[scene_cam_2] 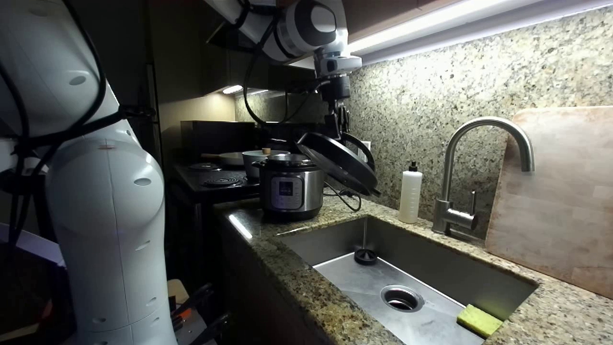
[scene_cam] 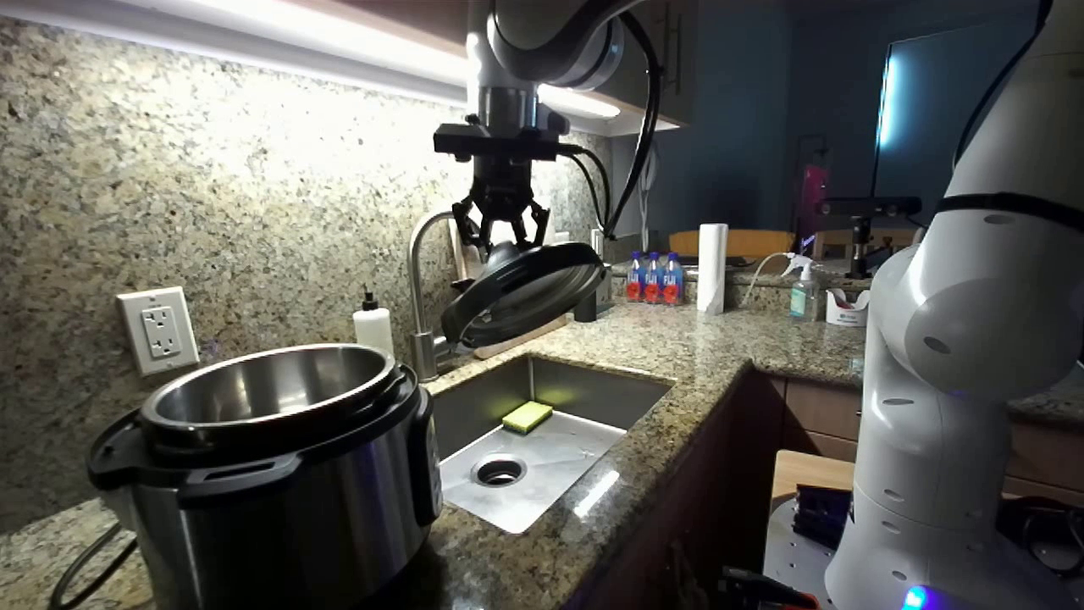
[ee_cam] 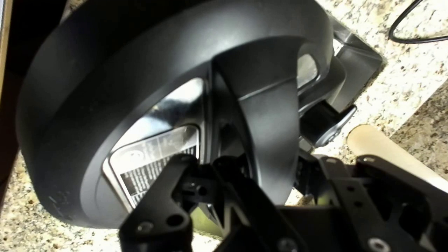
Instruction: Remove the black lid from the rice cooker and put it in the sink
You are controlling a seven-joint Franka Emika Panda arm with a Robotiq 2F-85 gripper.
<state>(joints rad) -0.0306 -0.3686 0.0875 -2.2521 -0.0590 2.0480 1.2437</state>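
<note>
The round black lid (scene_cam: 529, 288) hangs tilted in the air, clear of the cooker; it also shows in an exterior view (scene_cam_2: 337, 160). My gripper (scene_cam: 508, 240) is shut on the lid's raised handle, with a finger on each side of it in the wrist view (ee_cam: 267, 171). The lid (ee_cam: 147, 70) fills much of that view and hides what lies under it. The rice cooker (scene_cam: 288, 508) stands uncovered on the counter, its steel inner pot (scene_cam: 279, 381) inside; the cooker also shows in an exterior view (scene_cam_2: 292, 189). The steel sink (scene_cam: 593, 390) lies beside the cooker, below the lid's height (scene_cam_2: 431, 273).
A curved faucet (scene_cam: 417, 288) rises behind the sink, near the lid in that view. A yellow sponge (scene_cam_2: 479, 320) and a black stopper (scene_cam_2: 365, 256) lie in the sink. A white bottle (scene_cam_2: 410, 194) and a cutting board (scene_cam_2: 555, 196) stand behind it. Cabinets hang above.
</note>
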